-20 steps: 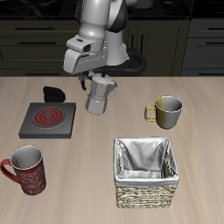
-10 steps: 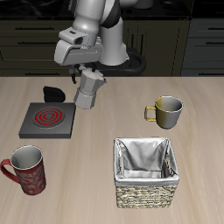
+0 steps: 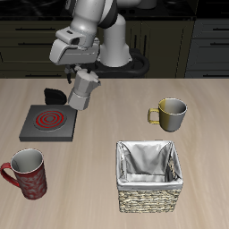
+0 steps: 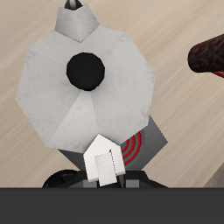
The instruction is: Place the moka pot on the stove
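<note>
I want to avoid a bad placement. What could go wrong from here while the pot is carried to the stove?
1. The moka pot hangs tilted in the gripper; set down this way, it might tip.
2. It is beside the stove, not above the red coil, so releasing now would probably miss.
3. The stove's knob block lies close below the pot and might be bumped.

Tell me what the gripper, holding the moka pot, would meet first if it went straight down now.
Probably the stove: under the gripper and moka pot its edge shows, though depth is unclear.
</note>
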Tool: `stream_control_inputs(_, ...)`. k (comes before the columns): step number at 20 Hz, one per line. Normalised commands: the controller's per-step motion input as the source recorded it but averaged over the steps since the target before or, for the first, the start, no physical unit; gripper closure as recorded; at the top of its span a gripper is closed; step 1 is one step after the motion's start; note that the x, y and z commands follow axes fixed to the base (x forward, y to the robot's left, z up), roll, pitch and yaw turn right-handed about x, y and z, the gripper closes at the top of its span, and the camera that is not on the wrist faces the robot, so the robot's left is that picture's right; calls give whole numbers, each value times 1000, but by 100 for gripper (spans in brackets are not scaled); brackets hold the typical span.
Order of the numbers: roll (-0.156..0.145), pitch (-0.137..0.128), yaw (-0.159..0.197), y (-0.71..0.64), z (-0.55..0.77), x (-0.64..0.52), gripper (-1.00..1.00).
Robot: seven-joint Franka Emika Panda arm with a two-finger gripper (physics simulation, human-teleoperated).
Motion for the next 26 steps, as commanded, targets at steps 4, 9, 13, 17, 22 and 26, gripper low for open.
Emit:
stream_control_inputs(4, -53, -8, -18, -233, -6, -36, 100)
stream_control_inputs(9, -51, 8, -39, -279, -45, -79, 100)
stream_control_inputs(13, -36, 7, -47, -151, -25, 1, 100)
stream_control_inputs(17, -28, 11, -39, -73, -119, 112, 100)
stream_control_inputs(22, -6, 3, -18, -22, -103, 15, 100)
stream_control_inputs(26, -15, -27, -7, -130, 110, 63, 100)
